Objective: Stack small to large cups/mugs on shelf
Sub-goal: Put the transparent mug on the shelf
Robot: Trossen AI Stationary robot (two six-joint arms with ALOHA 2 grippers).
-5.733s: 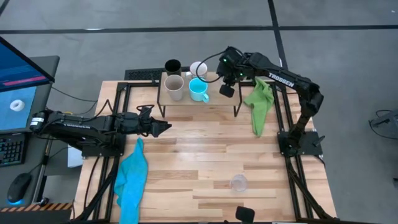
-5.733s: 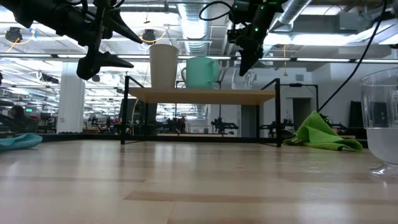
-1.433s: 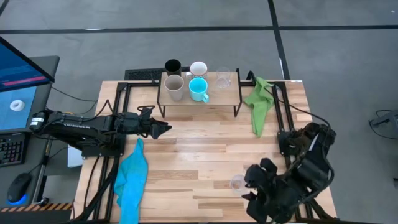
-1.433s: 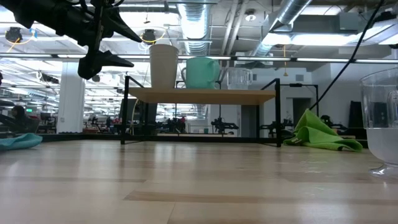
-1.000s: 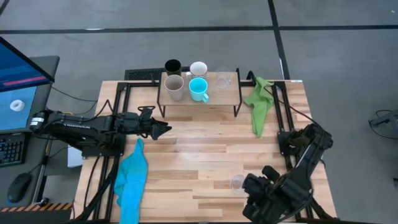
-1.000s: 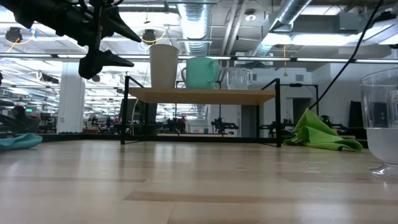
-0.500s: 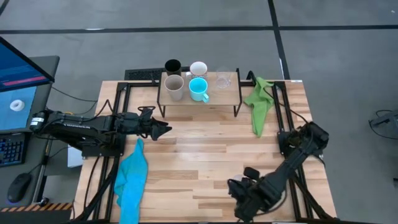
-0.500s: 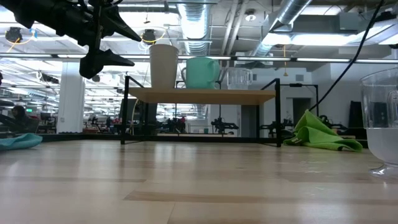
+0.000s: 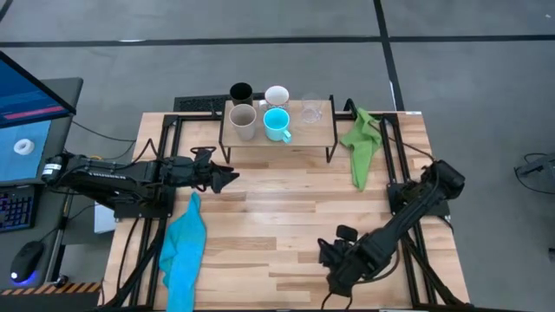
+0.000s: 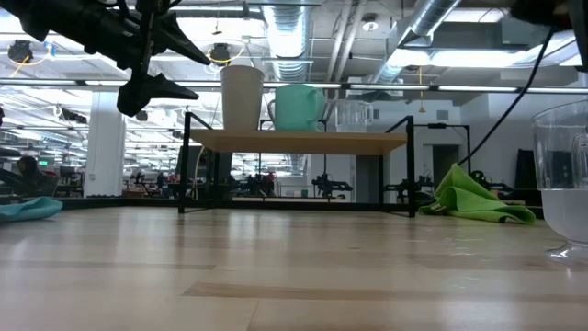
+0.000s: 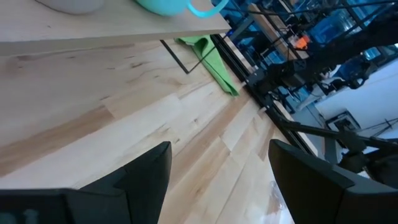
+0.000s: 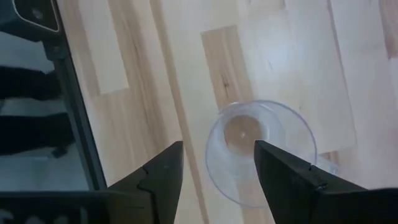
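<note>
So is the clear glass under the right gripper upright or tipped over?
Upright: the glass shows its round rim and base from above, with the open right gripper over it.

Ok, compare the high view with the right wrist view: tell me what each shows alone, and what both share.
High only: the shelf with a beige cup, cyan mug, white mug and clear glass, the black tumbler, both cloths, the left gripper.
Right wrist only: the second glass, seen between its open fingers.
Both: the slatted tabletop.
</note>
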